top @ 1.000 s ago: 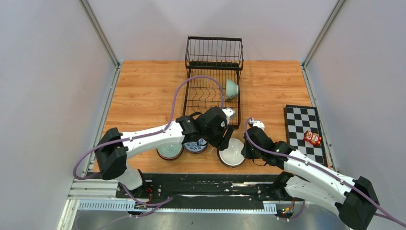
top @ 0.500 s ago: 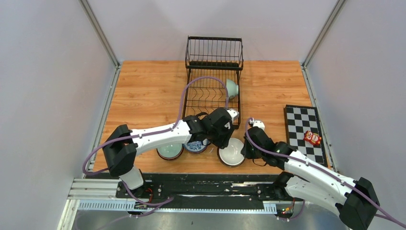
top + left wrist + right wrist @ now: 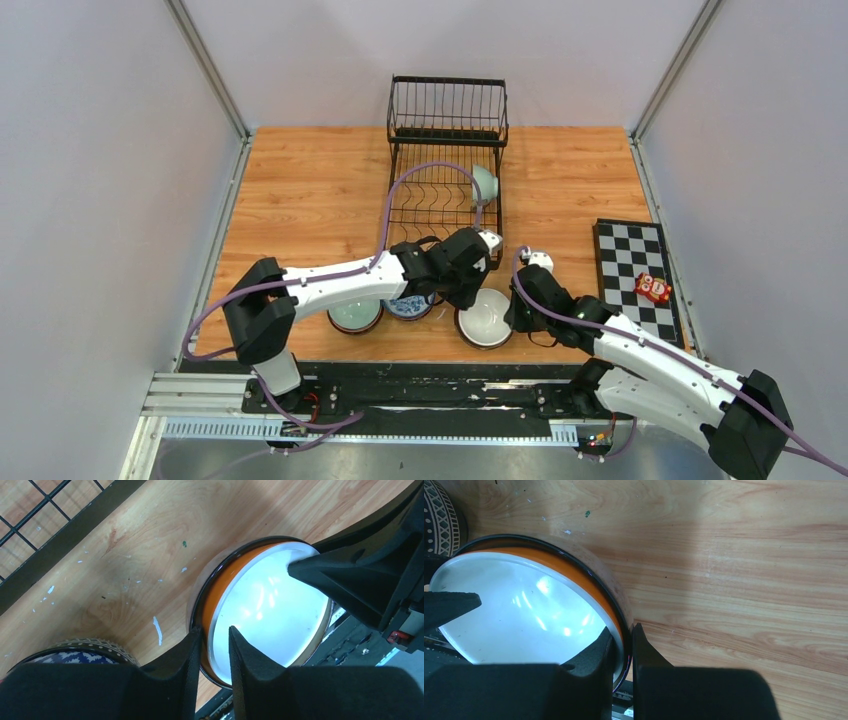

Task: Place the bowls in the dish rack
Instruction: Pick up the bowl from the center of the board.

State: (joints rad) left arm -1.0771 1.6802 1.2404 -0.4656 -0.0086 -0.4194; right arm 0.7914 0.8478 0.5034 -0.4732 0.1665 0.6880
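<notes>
On the wooden table (image 3: 300, 190), a pale green bowl (image 3: 355, 316) and a blue-patterned bowl (image 3: 405, 308) sit side by side near the front edge. Just right of them is the orange bowl (image 3: 270, 605), white inside. The left gripper (image 3: 215, 630) has one finger outside its rim and one inside. They do not squeeze yet. The right gripper (image 3: 622, 628) pinches the other side of the rim tight. The bowl looks hard, smooth and slippery, and would likely break if dropped. The thin rim is the best place to hold. The dish rack (image 3: 445, 133) stands behind, with a second green bowl (image 3: 485, 184) at its right side. Its left slots look free. The orange bowl must go up over the rack's front wire.
</notes>
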